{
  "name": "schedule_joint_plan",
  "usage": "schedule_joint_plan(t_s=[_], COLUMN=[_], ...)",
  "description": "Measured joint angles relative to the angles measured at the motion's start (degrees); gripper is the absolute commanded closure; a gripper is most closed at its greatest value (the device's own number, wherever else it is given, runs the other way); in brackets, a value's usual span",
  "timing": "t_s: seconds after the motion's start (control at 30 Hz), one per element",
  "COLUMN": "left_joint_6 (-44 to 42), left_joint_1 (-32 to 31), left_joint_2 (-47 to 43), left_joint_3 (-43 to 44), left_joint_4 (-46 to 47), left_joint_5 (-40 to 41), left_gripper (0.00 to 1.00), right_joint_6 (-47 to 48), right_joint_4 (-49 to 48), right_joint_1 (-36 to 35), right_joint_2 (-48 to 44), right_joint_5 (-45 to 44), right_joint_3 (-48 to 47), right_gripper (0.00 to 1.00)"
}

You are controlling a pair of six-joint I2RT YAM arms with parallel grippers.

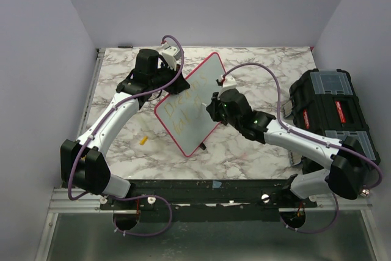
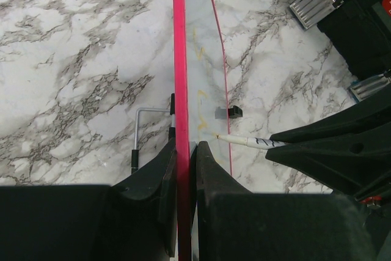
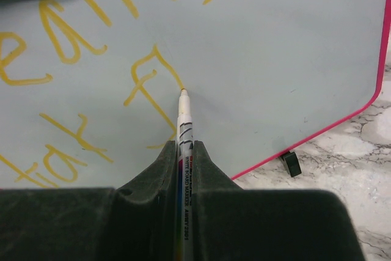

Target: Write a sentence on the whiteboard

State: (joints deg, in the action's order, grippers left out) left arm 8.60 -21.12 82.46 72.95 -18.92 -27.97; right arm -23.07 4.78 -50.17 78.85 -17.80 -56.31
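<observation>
The whiteboard (image 1: 194, 99), glossy white with rounded corners and a thin pink-red rim, stands tilted on edge. The sentence (image 3: 143, 84) crosses its face in yellow handwritten lines.

Even, soft overhead light in all three views, moderately bright. Top view: faint diffuse shadows under arms (image 1: 116, 119) on marble table (image 1: 244, 151). Wrist views: whiteboard (image 3: 275, 41) reads dull grey-blue, yellow sentence (image 3: 140, 84) crisp, marker (image 3: 183, 120) tip sharp; gripper fingers (image 2: 153, 187) near lens dark, detail lost.

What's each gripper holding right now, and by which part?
The left gripper clamps the whiteboard by its red rim; right gripper pinches the marker by its barrel.
</observation>
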Motion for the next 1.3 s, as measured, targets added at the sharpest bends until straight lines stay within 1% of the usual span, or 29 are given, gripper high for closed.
schedule_joint_plan(t_s=[0.3,0.73,1.3], left_joint_6=[0.0,0.0,0.0], left_joint_1=[0.0,0.0,0.0], left_joint_2=[-0.07,-0.07,-0.09], left_joint_3=[-0.02,0.0,-0.02], left_joint_4=[0.0,0.0,0.0], left_joint_5=[-0.09,-0.11,-0.11], left_gripper=[1.0,1.0,1.0], right_joint_6=[0.92,0.94,1.75], right_joint_4=[0.9,2.05,2.08], right_joint_1=[0.0,0.0,0.0], right_joint_2=[0.39,-2.16,2.05], right_joint_5=[-1.75,-3.04,-3.21], right_joint_3=[-3.61,-3.65,-5.14], right_gripper=[0.99,0.99,0.99])
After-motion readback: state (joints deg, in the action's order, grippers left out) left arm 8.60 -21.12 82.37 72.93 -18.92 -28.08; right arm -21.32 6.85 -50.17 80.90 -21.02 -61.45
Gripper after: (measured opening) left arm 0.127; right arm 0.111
